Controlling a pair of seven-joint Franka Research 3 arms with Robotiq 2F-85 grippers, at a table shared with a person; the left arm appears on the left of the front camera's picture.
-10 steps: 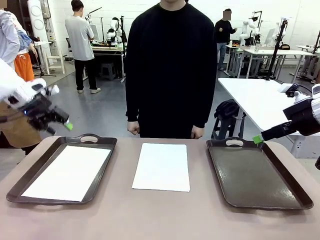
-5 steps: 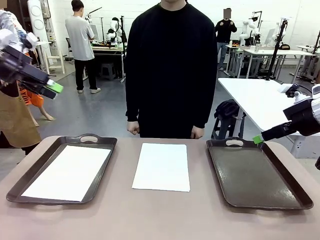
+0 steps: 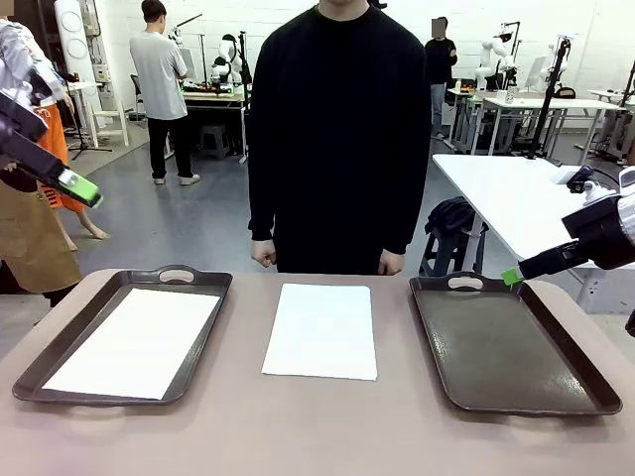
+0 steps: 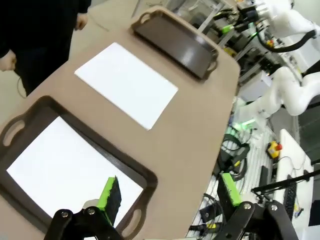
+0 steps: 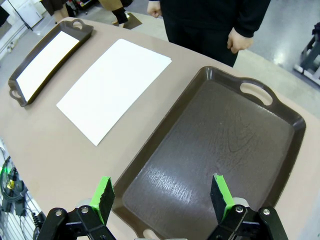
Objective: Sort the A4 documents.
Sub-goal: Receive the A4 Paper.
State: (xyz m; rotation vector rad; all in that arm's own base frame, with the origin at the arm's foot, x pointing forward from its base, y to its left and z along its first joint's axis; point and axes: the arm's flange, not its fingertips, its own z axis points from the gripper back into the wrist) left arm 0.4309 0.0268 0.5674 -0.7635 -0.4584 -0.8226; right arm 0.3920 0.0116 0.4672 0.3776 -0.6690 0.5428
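One sheet (image 3: 134, 342) already lies in the 9 o'clock tray (image 3: 74, 337), the other sheet (image 3: 320, 330) waits on the tabletop (image 3: 317, 426) beside the bare 3 o'clock tray (image 3: 516, 342), and the left claw (image 4: 169, 187) and right claw (image 5: 162, 192) hang spread, holding nothing.

The front camera sits well above the surface (image 3: 317, 436) and looks across at the person (image 3: 337, 129). Each wrist camera looks down from high up, past the left gripper (image 4: 169, 189) or the right gripper (image 5: 162, 192). All three see the middle A4 document (image 3: 320, 330), ahead of both.
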